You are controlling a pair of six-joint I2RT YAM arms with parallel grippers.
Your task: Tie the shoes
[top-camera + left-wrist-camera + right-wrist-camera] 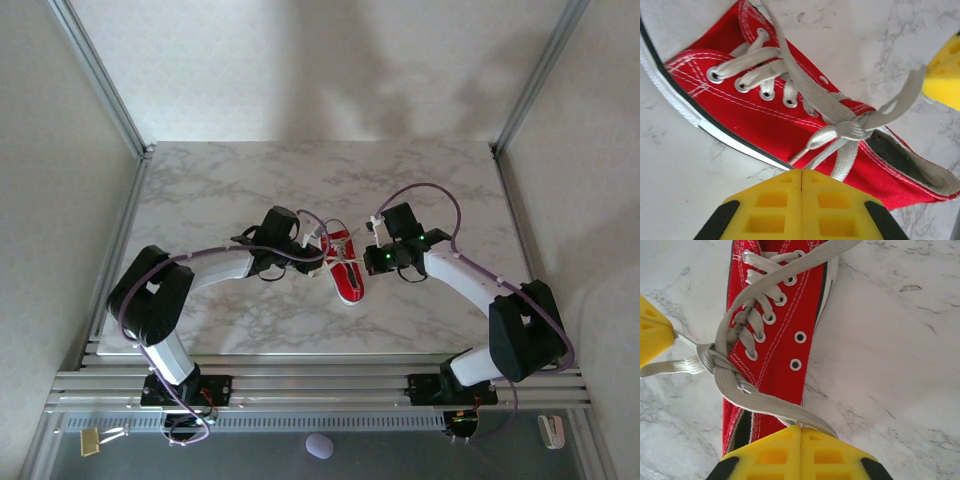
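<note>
The red sneaker (345, 268) lies mid-tabletop. My left gripper (801, 174) and right gripper (800, 430) are each pinched on a lace (771, 406). I should pull apart evenly and level, so the knot (850, 131) cinches without dragging it.

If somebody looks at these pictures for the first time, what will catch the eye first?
The red sneaker stands out first, lying in the middle of the marble table. Its white laces are crossed into a knot near its opening. The left gripper and the right gripper, both yellow at the tip, are shut on a lace each, one at either side of the shoe.
</note>
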